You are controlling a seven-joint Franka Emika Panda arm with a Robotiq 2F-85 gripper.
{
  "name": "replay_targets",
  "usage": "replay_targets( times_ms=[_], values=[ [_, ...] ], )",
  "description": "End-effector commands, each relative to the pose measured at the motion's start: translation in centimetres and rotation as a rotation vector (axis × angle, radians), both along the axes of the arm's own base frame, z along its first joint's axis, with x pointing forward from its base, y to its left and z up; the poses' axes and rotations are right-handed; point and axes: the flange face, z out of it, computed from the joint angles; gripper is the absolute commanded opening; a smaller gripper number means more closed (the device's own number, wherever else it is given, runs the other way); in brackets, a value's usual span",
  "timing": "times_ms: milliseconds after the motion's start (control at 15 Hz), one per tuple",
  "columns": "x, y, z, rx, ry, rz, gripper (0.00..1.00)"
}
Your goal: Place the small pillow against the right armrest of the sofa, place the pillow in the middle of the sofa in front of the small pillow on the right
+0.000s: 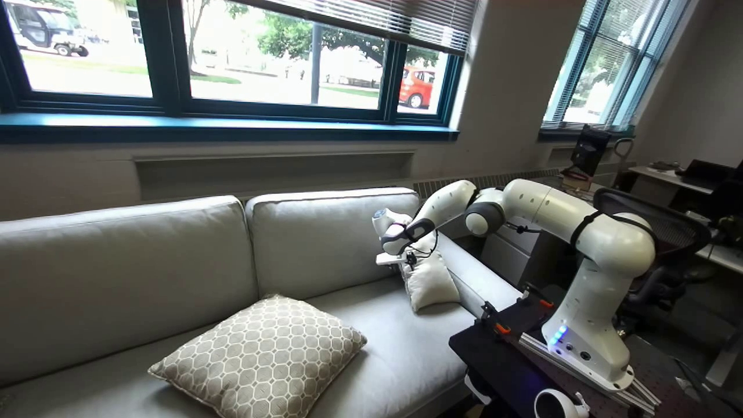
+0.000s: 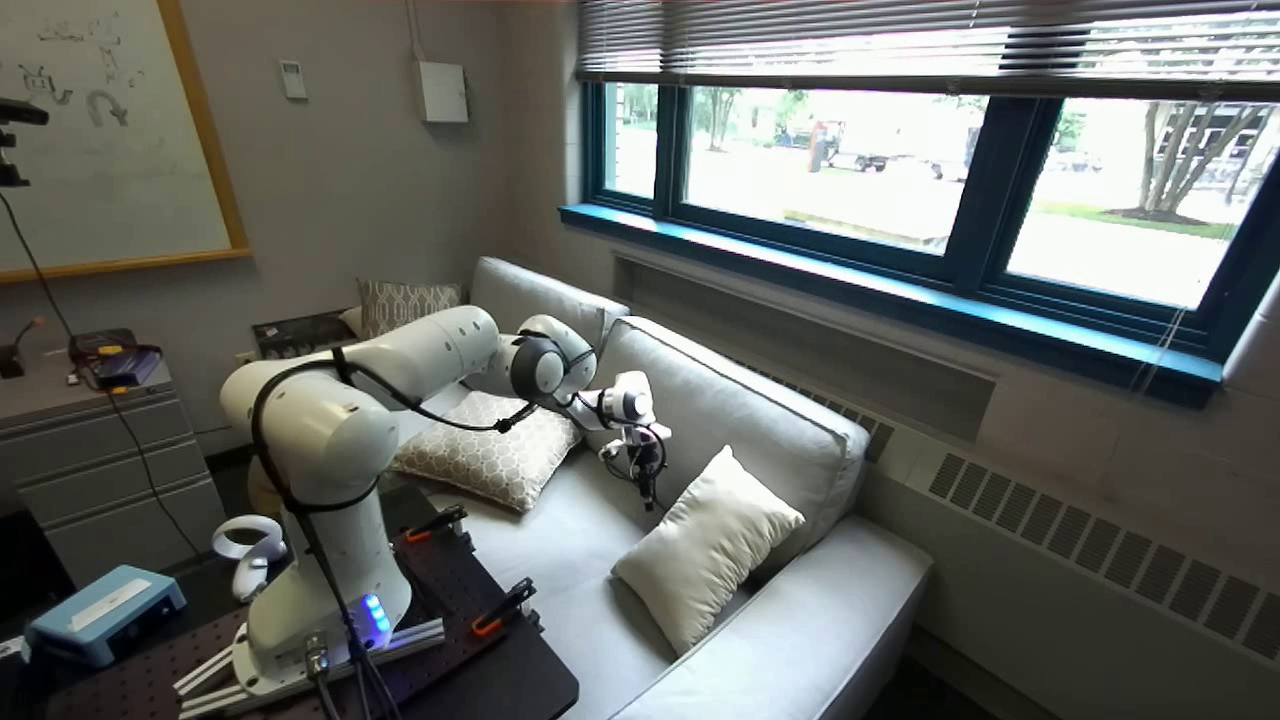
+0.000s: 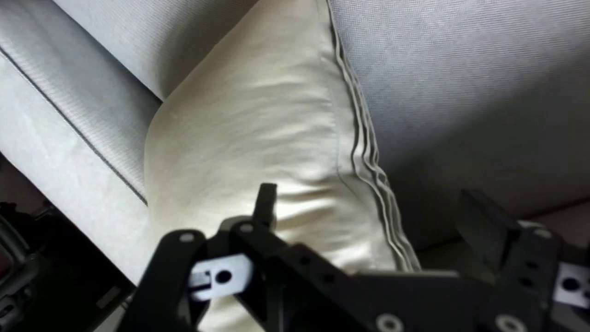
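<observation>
the gripper (image 3: 368, 190) is spread wide and has hold of nothing. in the wrist view its two fingers (image 3: 266, 200) stand far apart, low in the frame. the small pillow (image 3: 249, 138) fills the middle, and its wavy edge runs down into the space between them. i cannot tell if a finger touches it.

in an exterior view, nearly all of the small pillow (image 2: 705, 560) shows, right of the middle and low down. it sits tilted on the sofa (image 2: 590, 545), near the right armrest (image 2: 830, 600) at the lower right, and the gripper hangs just beside its upper left edge. in an exterior view, the robot's wrist (image 1: 400, 232) covers some of the top part of the small pillow (image 1: 432, 284).

the big patterned pillow (image 1: 273, 354) lies on the sofa in both exterior views, well apart from the small one. in an exterior view there is a whiteboard (image 2: 110, 140) at the upper left. in an exterior view a red car (image 1: 416, 87) shows outside, near the top.
</observation>
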Motion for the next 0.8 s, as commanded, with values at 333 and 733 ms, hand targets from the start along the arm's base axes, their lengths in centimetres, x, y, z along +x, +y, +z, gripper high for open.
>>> replay_targets(
  times_ms=[333,733],
  values=[
    [2.7,-2.4,1.6,0.027,-0.089,0.171,1.0],
    [2.6,-7.1,1.1,-0.027,-0.045,0.186,0.99]
  ],
)
